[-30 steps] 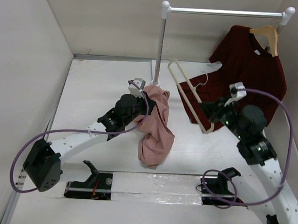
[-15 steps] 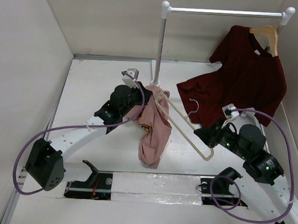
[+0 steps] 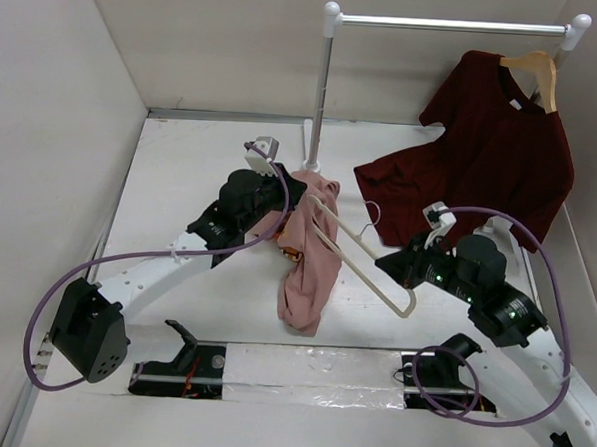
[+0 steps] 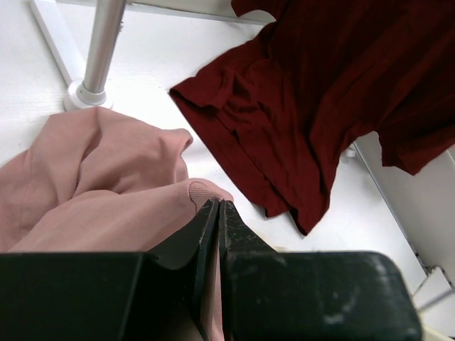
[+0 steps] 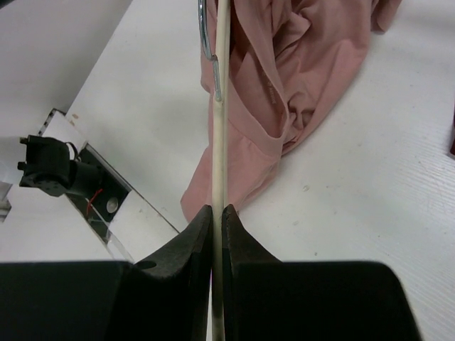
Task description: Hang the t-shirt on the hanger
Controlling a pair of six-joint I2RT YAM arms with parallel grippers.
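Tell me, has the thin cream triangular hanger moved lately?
Yes. The thin cream hanger has come nearer, away from the white rack pole, reaching the salmon-pink t-shirt.

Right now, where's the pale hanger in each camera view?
Top external: centre, the hanger slants between the t-shirt and the right gripper.
Left wrist: not in view.
Right wrist: a thin upright bar, centre, pinched by that gripper.
Shared landmark: the t-shirt, in all three.

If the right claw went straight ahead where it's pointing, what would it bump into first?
Probably the crumpled salmon-pink t-shirt; the right gripper, shut on the thin cream hanger, points straight at it.
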